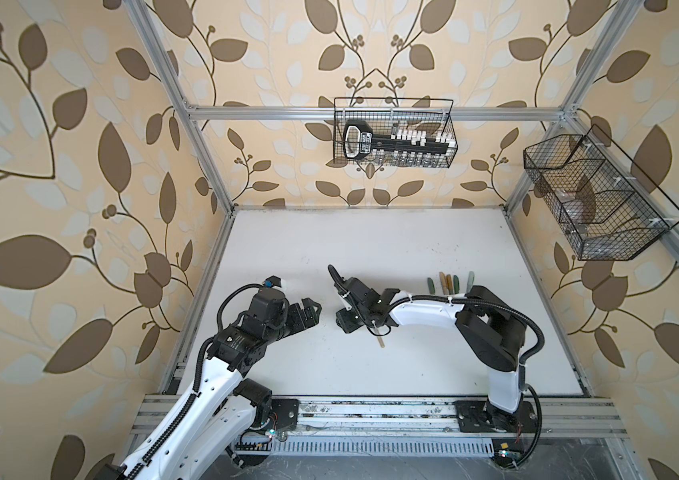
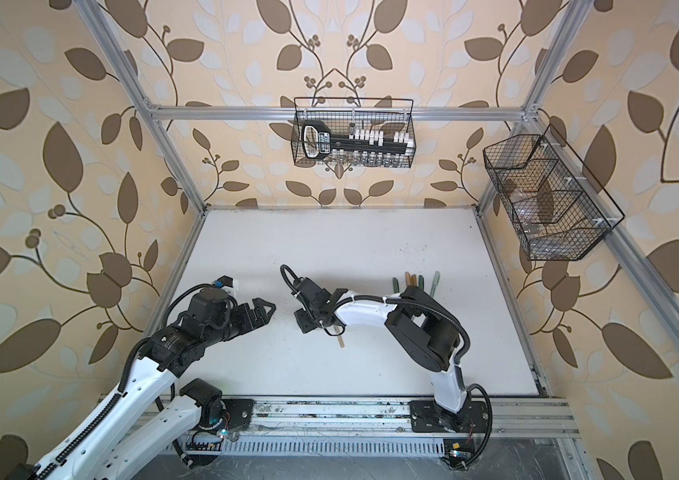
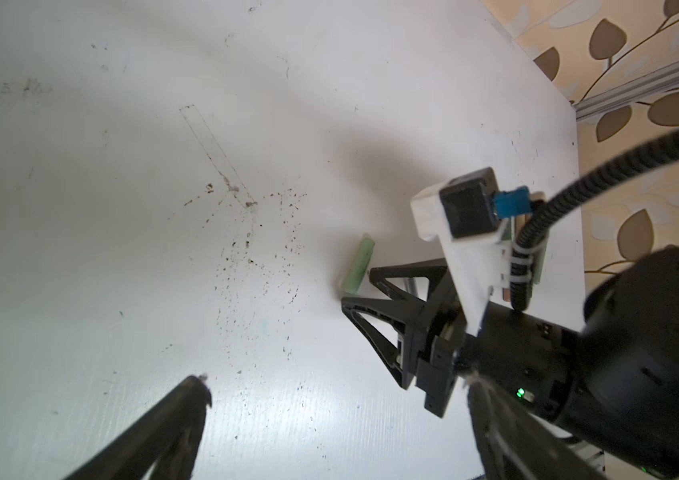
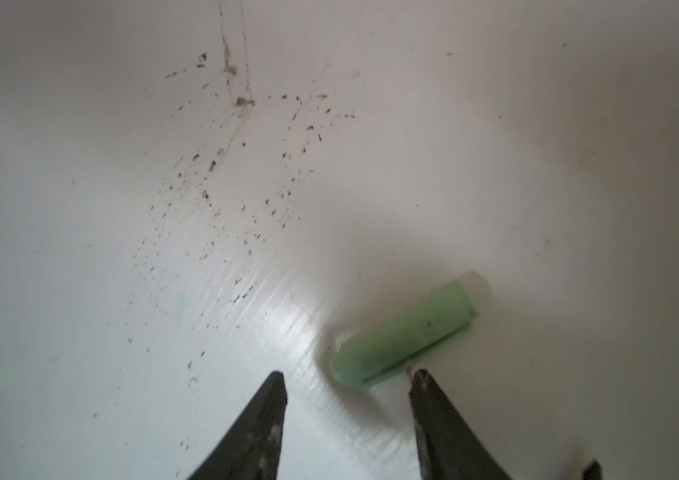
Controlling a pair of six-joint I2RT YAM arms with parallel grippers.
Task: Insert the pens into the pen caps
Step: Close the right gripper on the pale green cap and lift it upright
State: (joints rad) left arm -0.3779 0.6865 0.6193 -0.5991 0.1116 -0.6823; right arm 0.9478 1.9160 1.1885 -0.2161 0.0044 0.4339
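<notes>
A pale mint green pen cap (image 4: pixel 406 336) lies on its side on the white table (image 4: pixel 537 166). My right gripper (image 4: pixel 349 376) stands open just short of the cap, one fingertip (image 4: pixel 420 376) almost touching its edge, with nothing between the jaws. The left wrist view shows the same cap (image 3: pixel 358 264) ahead of the right gripper (image 3: pixel 357 286). In both top views the right gripper (image 1: pixel 345 325) (image 2: pixel 303 322) hides the cap. A tan pen (image 1: pixel 380 338) (image 2: pixel 341 340) lies under the right wrist. My left gripper (image 1: pixel 313 309) (image 3: pixel 335 380) hovers wide open and empty to the left.
Several tan, dark green and pale green pens (image 1: pixel 450 282) (image 2: pixel 414 280) lie in a row behind the right arm's elbow, partly hidden. Two wire baskets (image 1: pixel 393 133) (image 1: pixel 595 199) hang on the frame above the table. Dark specks mark the table's middle (image 4: pixel 246 166).
</notes>
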